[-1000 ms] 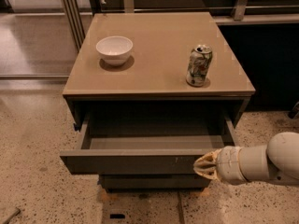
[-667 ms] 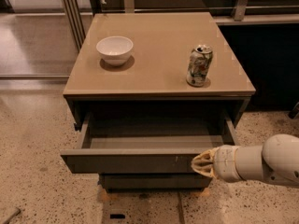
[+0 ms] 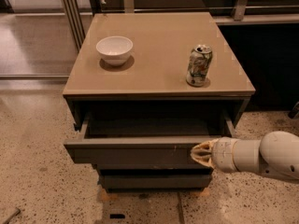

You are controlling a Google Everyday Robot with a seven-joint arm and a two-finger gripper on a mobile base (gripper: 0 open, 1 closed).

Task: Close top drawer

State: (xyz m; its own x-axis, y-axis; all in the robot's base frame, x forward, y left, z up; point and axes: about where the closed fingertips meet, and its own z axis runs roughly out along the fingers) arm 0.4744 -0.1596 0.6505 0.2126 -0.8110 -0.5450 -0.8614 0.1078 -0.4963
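Note:
The top drawer (image 3: 135, 152) of a small tan-topped cabinet (image 3: 159, 36) stands partly pulled out, its shallow grey box showing behind the dark front panel. The panel has small pale scuffs towards its right. My gripper (image 3: 197, 154) comes in from the right on a white arm (image 3: 266, 155) and its tip rests against the right part of the drawer's front panel. A lower drawer front (image 3: 154, 181) sits below, pushed in.
A white bowl (image 3: 114, 49) and a crumpled drink can (image 3: 198, 65) stand on the cabinet top. The cabinet stands on a speckled floor (image 3: 37, 171). A dark shelf unit (image 3: 271, 64) is at the right, metal rails (image 3: 70, 13) at the back left.
The drawer front has moved back towards the cabinet, so less of the box shows. My gripper has moved with it, staying against the panel's right part.

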